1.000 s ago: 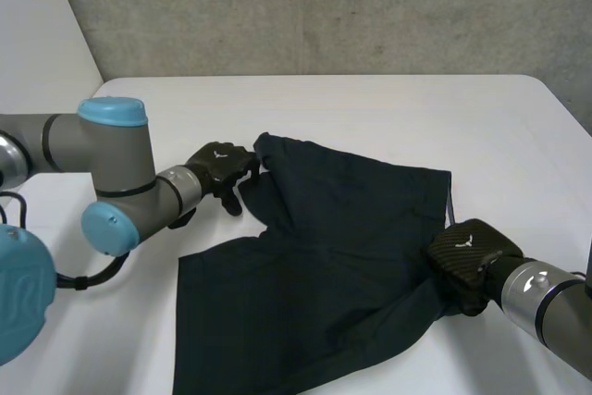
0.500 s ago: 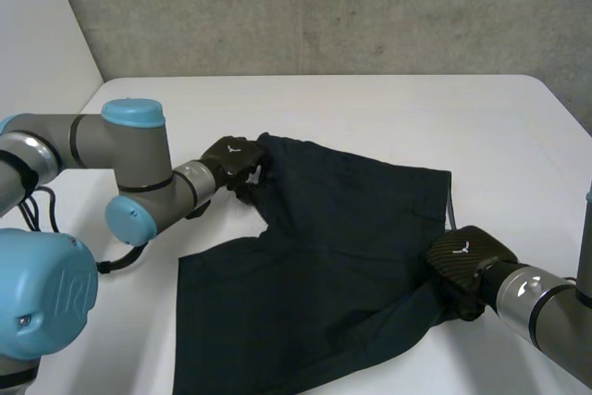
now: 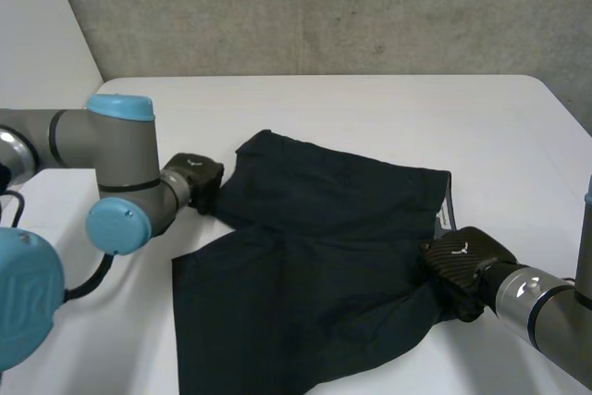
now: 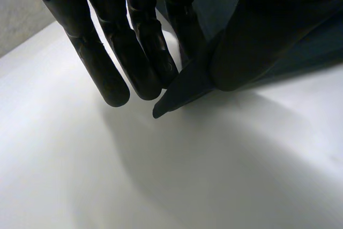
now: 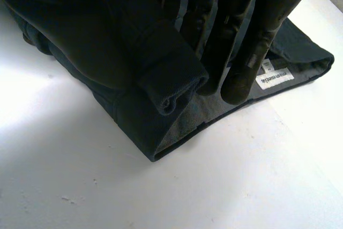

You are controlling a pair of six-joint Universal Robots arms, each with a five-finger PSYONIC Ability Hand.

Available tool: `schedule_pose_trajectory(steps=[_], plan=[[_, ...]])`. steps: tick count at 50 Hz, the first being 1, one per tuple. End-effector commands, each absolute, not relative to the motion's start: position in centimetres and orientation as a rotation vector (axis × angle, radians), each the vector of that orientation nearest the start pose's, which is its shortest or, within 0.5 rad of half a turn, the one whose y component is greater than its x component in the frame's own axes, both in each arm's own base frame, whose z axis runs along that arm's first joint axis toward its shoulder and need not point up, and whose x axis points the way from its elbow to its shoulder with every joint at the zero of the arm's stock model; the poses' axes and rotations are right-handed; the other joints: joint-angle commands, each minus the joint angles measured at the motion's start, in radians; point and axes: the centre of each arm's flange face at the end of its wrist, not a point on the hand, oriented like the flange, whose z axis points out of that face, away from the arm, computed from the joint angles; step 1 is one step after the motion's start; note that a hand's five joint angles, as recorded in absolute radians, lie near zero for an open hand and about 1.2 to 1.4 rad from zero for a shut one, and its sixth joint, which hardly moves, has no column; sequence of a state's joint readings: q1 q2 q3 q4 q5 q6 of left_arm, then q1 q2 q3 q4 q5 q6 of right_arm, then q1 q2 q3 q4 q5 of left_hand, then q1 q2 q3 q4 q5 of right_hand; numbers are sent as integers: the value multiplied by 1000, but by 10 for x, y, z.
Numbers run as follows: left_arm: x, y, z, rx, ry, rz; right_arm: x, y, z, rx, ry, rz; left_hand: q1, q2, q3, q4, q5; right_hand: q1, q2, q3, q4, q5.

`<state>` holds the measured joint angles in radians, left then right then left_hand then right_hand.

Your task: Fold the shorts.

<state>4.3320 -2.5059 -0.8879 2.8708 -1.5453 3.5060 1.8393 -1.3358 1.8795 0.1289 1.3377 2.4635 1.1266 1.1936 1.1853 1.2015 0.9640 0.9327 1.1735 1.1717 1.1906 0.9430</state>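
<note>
Dark navy shorts [image 3: 314, 247] lie spread on the white table [image 3: 370, 108]. My left hand [image 3: 192, 178] is at the shorts' far left corner. In the left wrist view its fingers [image 4: 134, 41] and thumb pinch a pointed corner of the cloth [image 4: 185, 84] just above the table. My right hand [image 3: 462, 258] sits at the right edge of the shorts, by the waistband. In the right wrist view its fingers [image 5: 241, 41] press a rolled fold of the waistband [image 5: 161, 84] against the thumb, which the cloth covers.
A white label [image 5: 274, 78] shows inside the waistband beside my right fingertips, also visible as a label [image 3: 442, 217] in the head view. A grey concrete wall [image 3: 324, 6] runs behind the table. My left arm's blue-capped elbow [image 3: 118, 173] stands close to the shorts' left side.
My left hand closed on the shorts' far left corner and drew it leftward, widening that leg. The right hand stayed in place, still gripping.
</note>
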Motion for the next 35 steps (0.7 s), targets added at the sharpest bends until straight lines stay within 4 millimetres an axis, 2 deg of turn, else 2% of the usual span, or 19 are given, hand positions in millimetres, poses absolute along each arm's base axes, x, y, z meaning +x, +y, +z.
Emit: schedule_pose_trajectory(steps=[1, 4, 6, 7, 8, 11, 17, 28, 35], plan=[[-278, -331, 129, 999, 2572, -1505, 215, -206, 156, -1411, 2406, -1379, 270, 203, 211, 195, 258, 464, 223, 225, 206, 279], [-280, -321, 131, 1012, 2569, -1493, 215, -206, 156, -1411, 2406, -1379, 241, 174, 182, 166, 229, 464, 223, 225, 206, 279], [-280, -319, 135, 1004, 2557, -1497, 215, -206, 155, -1409, 2408, -1377, 45, -22, -14, -30, 33, 464, 223, 225, 206, 279], [-280, -320, 141, 979, 2538, -1521, 215, -206, 155, -1409, 2408, -1377, -215, -282, -273, -290, -227, 464, 223, 225, 206, 279], [-280, -320, 143, 972, 2531, -1533, 215, -206, 155, -1409, 2408, -1377, -331, -398, -389, -406, -343, 464, 223, 225, 206, 279], [-281, -325, 151, 948, 2497, -1602, 215, -206, 155, -1409, 2408, -1377, -470, -537, -528, -545, -482, 464, 223, 225, 206, 279], [-287, -332, 156, 950, 2435, -1727, 214, -206, 154, -1408, 2412, -1371, -473, -540, -531, -548, -485, 464, 223, 225, 206, 279], [-292, -325, 142, 1066, 2498, -1695, 213, -205, 154, -1405, 2417, -1367, -440, -508, -499, -515, -453, 464, 223, 225, 206, 279], [-291, -327, 136, 1094, 2468, -1663, 213, -205, 154, -1405, 2414, -1369, -127, -194, -185, -202, -139, 464, 223, 225, 206, 279]])
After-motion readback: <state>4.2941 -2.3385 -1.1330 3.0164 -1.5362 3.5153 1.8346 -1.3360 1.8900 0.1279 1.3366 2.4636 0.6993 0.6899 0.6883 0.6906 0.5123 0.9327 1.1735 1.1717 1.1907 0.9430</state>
